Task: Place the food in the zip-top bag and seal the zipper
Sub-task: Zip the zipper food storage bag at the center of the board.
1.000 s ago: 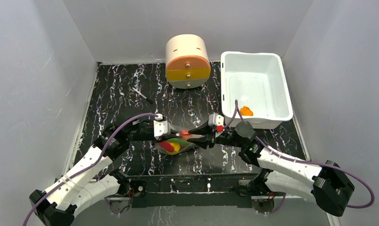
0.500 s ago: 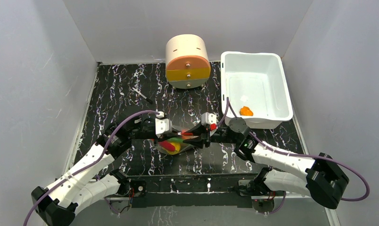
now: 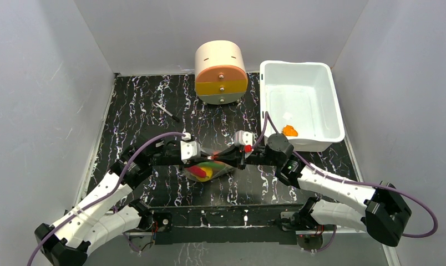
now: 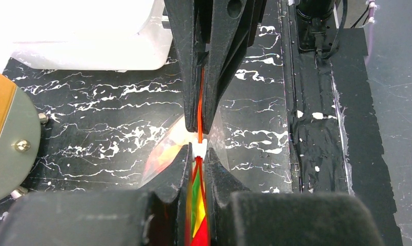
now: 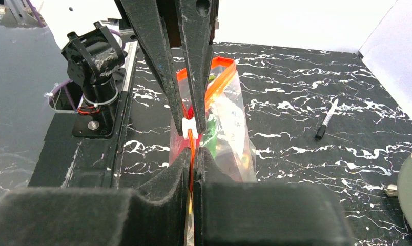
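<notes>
The clear zip-top bag (image 3: pixel 207 170) lies between my two grippers, with red, yellow and green food (image 4: pixel 200 215) inside it. Its orange-red zipper (image 4: pixel 200 102) is stretched taut between them. My left gripper (image 3: pixel 208 161) is shut on the zipper at its white slider (image 4: pixel 199 149). My right gripper (image 3: pixel 225 160) is shut on the zipper strip (image 5: pixel 192 146) right in front of the slider, its fingertips (image 4: pixel 210 115) almost touching the left ones. The bag (image 5: pixel 224 118) hangs below the strip. One orange food piece (image 3: pixel 289 131) lies in the white tub.
The white tub (image 3: pixel 320 77) stands at the back right. A round beige drawer unit (image 3: pixel 221 72) with orange, yellow and grey fronts stands at the back middle. A pen (image 3: pixel 167 111) lies on the black marbled mat at the back left.
My right gripper has slid left along the zipper until it meets the left gripper. The exposed orange strip between them has shrunk to nothing. The left gripper has barely moved.
</notes>
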Robot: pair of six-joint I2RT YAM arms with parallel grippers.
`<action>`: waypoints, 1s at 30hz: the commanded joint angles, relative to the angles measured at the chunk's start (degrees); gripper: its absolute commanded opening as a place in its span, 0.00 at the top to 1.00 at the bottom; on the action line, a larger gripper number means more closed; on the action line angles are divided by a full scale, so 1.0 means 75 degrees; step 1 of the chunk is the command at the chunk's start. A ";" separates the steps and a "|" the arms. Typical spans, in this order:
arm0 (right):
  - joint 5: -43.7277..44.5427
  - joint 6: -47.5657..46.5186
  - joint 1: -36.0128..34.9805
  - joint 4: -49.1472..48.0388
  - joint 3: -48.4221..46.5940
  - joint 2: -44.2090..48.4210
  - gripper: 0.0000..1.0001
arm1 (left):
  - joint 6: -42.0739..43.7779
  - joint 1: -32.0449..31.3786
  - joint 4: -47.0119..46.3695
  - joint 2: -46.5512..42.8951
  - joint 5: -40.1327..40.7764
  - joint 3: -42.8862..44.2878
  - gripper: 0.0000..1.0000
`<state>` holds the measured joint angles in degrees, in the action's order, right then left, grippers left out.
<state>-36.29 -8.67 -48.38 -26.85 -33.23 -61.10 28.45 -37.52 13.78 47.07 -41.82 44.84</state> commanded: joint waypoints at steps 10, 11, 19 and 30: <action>0.0894 0.0860 -0.0041 -0.1374 0.0022 0.0501 1.00 | 0.0012 0.0010 0.1164 -0.1093 0.0749 0.0134 1.00; 0.1072 0.0919 -0.0040 -0.1362 0.0023 0.0539 1.00 | -0.0033 0.0010 0.1148 -0.1176 0.0788 0.0125 1.00; 0.1583 0.0997 0.0099 -0.0714 0.0009 0.0979 1.00 | 0.0392 0.0009 0.2295 -0.1015 0.0779 0.0842 1.00; 0.2251 0.1260 0.0131 -0.0626 0.0770 0.1942 1.00 | 0.0312 0.0010 0.2551 -0.1210 0.1173 0.0884 1.00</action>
<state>-24.73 0.82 -48.90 -28.62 -28.32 -50.02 30.28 -37.63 27.05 39.16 -34.94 49.52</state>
